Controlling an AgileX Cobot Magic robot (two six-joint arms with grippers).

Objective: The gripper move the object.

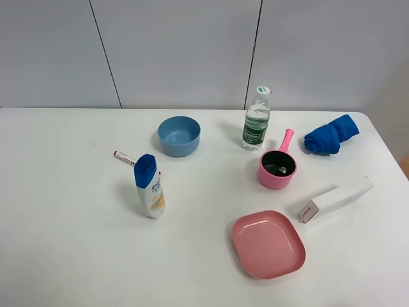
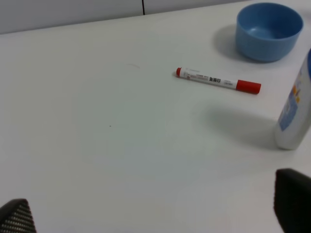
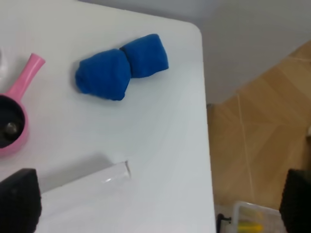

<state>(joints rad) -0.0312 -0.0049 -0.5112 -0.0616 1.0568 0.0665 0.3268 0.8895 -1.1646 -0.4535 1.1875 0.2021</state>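
The object, a tiny grey metallic capsule (image 1: 282,170), lies inside the small pink handled pot (image 1: 268,180) right of the table's middle. It also shows in the right wrist view (image 3: 10,128), in the pot (image 3: 14,145). Neither arm shows in the exterior high view. My left gripper (image 2: 155,213) is open and empty over bare table near the red-and-white marker pen (image 2: 218,81); only its dark fingertips (image 2: 293,199) show. My right gripper (image 3: 158,204) is open and empty near the table's right edge, apart from the pot; its fingertips (image 3: 19,200) show at the frame's corners.
A blue bowl (image 1: 179,135), a water bottle (image 1: 257,120), a rolled blue cloth (image 1: 331,135), a white box (image 1: 335,201), a pink square plate (image 1: 268,244) and a blue-capped shampoo bottle (image 1: 149,187) stand on the white table (image 1: 64,211). Wooden floor (image 3: 262,131) lies beyond the right edge.
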